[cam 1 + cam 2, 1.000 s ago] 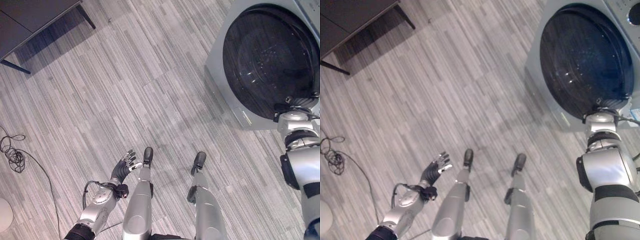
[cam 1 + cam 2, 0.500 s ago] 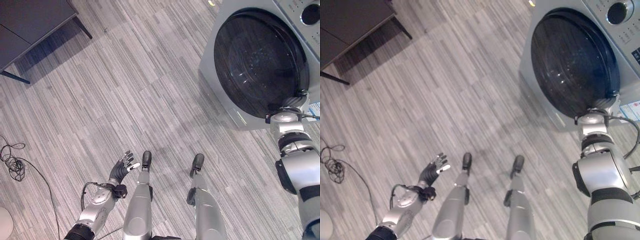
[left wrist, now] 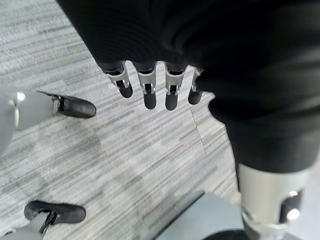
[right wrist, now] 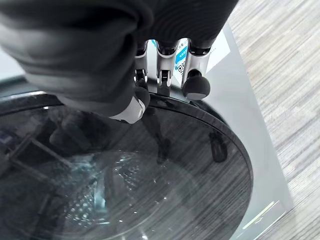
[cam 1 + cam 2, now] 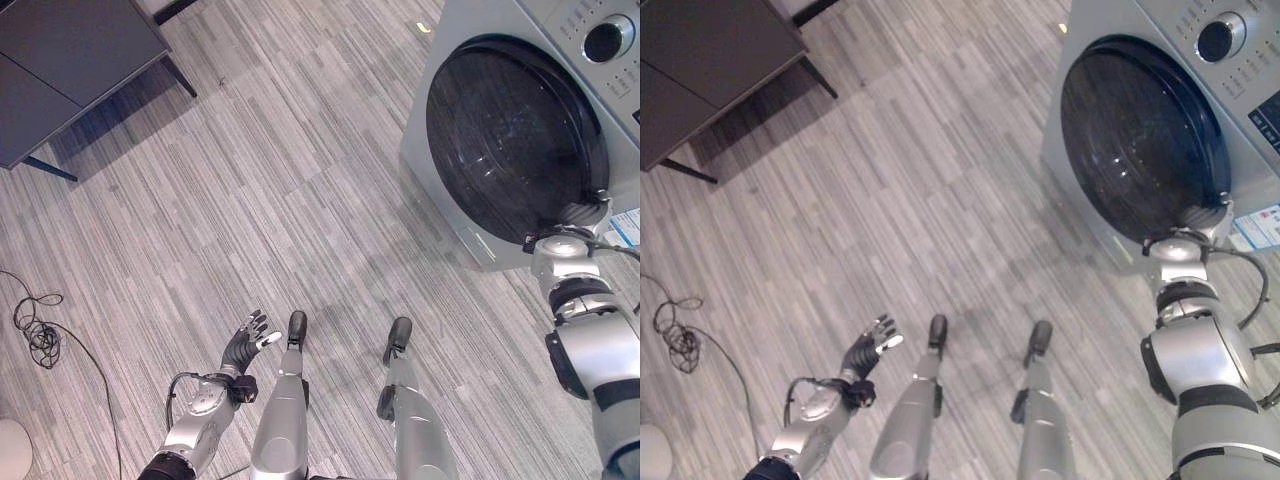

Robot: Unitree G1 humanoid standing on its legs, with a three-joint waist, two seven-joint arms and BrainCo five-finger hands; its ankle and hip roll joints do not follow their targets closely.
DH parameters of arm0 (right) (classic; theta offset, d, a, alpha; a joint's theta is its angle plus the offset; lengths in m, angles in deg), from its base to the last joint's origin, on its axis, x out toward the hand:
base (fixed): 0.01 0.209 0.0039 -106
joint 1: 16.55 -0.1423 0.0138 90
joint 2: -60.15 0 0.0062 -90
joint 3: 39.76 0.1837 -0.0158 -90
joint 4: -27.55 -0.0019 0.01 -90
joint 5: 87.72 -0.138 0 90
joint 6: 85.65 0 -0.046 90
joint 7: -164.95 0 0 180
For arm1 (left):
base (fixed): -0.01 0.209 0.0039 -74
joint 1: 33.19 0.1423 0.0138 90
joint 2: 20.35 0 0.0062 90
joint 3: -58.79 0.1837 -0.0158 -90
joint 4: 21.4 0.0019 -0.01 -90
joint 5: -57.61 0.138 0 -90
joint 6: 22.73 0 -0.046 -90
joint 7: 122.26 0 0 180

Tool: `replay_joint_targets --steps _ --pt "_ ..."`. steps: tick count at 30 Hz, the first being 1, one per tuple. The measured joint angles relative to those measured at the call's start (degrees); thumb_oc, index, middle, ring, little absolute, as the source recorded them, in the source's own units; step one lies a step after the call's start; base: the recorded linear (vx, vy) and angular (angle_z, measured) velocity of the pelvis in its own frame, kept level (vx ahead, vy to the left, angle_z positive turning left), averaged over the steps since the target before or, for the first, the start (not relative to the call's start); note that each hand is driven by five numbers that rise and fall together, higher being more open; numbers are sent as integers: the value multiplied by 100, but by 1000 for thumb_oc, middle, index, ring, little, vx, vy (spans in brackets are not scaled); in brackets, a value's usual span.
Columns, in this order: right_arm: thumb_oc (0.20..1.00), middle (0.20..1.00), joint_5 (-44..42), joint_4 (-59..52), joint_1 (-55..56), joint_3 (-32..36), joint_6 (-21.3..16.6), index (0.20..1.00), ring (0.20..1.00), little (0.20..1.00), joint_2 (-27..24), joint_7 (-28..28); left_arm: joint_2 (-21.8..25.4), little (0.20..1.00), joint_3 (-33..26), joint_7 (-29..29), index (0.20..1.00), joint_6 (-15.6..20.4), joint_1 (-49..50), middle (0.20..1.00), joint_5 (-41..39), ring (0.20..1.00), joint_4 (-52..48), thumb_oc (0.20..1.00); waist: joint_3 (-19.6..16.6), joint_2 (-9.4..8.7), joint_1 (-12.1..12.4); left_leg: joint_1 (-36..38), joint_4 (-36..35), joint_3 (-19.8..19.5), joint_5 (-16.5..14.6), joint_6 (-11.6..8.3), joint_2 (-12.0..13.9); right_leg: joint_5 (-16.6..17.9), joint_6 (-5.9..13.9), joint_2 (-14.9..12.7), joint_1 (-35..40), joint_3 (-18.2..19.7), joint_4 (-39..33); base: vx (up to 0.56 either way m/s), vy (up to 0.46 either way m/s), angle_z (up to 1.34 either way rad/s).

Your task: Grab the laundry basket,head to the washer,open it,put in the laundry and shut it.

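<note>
Three fingers [image 4: 194, 80] at washer door [image 4: 150, 170] rim.

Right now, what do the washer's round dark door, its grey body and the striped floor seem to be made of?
The round dark door looks like glossy tinted glass or clear plastic: it carries highlights and the drum shows through. The grey washer body looks like smooth matte painted metal, possibly plastic. The striped grey floor looks like matte carpet tile or woven vinyl, with visible seams.
</note>
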Motion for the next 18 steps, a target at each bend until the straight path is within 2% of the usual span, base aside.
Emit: replay_joint_targets --steps 3,5,7,8,9,10,11,12,13,14,15,16,17,18 --pt "200 200 -259 0 434 104 -83 200 200 200 573 67 -105 1000 2 -23 1000 6 6 1000 34 1000 154 1000 -213 -108 -4 24 -1 0 -17 -21 10 -3 4 9 48 1 -41 51 -33 0" --pt "200 200 -441 -47 776 227 -209 200 200 200 1219 63 -116 1000 -1 -44 1000 12 15 1000 40 1000 209 1000 -264 -199 3 130 -29 -50 -38 -45 37 -72 34 28 173 -12 -49 41 -25 0" --pt "200 200 -490 -341 1036 260 -341 200 200 200 1683 37 -124 1000 2 -52 1000 14 40 1000 44 1000 208 1000 -305 -179 30 92 -35 -281 -75 -57 135 -260 275 80 176 -144 -11 1 -6 -8" --pt "200 200 -566 -550 1137 387 -438 200 200 200 1987 -31 -120 1000 27 -51 1000 38 41 1000 47 1000 189 1000 -338 -151 196 -8 -36 -324 -83 -64 273 -402 153 181 -56 -158 448 0 0 0" --pt "200 200 -584 -714 1113 495 -484 200 200 200 2168 -144 -102 1000 27 -52 1000 53 0 1000 47 1000 189 1000 -352 -166 281 -142 -35 -399 -138 -100 241 -630 26 143 -296 -193 906 -2 -20 66" --pt "200 200 -626 -1031 1003 493 -483 200 200 200 2324 -603 -133 1000 200 -53 1000 3 -345 1000 54 1000 402 1000 -366 -226 328 -596 451 -512 -248 -296 -58 -623 -21 -132 -398 -459 554 1 -26 92" --pt "200 200 -678 -1127 932 484 -477 200 200 200 2508 -731 -151 1000 325 -53 1000 -48 -412 1000 64 1000 497 1000 -384 -173 453 -576 733 -477 -277 -290 -214 -638 63 -141 -343 -468 299 4 -13 49" --pt "200 200 -681 -1124 842 336 -415 200 200 200 2758 -883 -164 1000 317 -57 1000 -49 -322 1000 86 1000 463 1000 -429 -6 658 -219 408 -503 -353 -90 -109 -637 280 -7 -274 -476 145 0 0 0" --pt "200 200 -680 -1118 813 282 -353 200 200 200 2974 -1015 -133 1000 302 -67 1000 -39 -328 1000 89 1000 396 1000 -418 26 668 -131 164 -526 -363 -101 -97 -566 291 -20 -261 -465 183 -11 -20 8" --pt "495 495 -681 -1102 810 286 -338 495 495 495 3102 -1047 -97 1000 298 -70 1000 -26 -342 1000 90 1000 366 1000 -408 13 666 -94 87 -544 -344 -121 -120 -468 263 -36 -227 -468 179 -16 -20 70" --pt "561 561 -681 -1062 806 272 -314 561 561 561 3301 -1094 -78 1000 295 -74 1000 -17 -369 1000 90 1000 362 1000 -400 10 672 -86 53 -635 -338 -131 -126 -289 225 -28 -165 -470 164 -15 -6 66" --pt "564 564 -676 -1065 754 167 -262 564 564 564 3659 -1213 -22 1000 330 -78 1000 -18 -334 1000 90 1000 351 1000 -313 -116 839 -90 130 -647 -351 -126 -100 -286 221 33 -52 -491 0 -14 2 40" --pt "639 639 -676 -1064 724 152 -251 639 639 639 3757 -1245 7 1000 363 -77 1000 -30 -274 1000 90 1000 350 1000 -270 -179 849 -87 156 -638 -352 -126 -114 -310 251 35 -35 -477 -50 -9 4 -12" --pt "718 718 -673 -1060 677 115 -245 718 718 718 3814 -1259 5 1000 405 -73 1000 -68 -181 1000 90 1000 360 1000 -178 -179 892 -91 204 -656 -374 -97 -59 -555 574 51 -37 -464 -49 -9 22 -70"
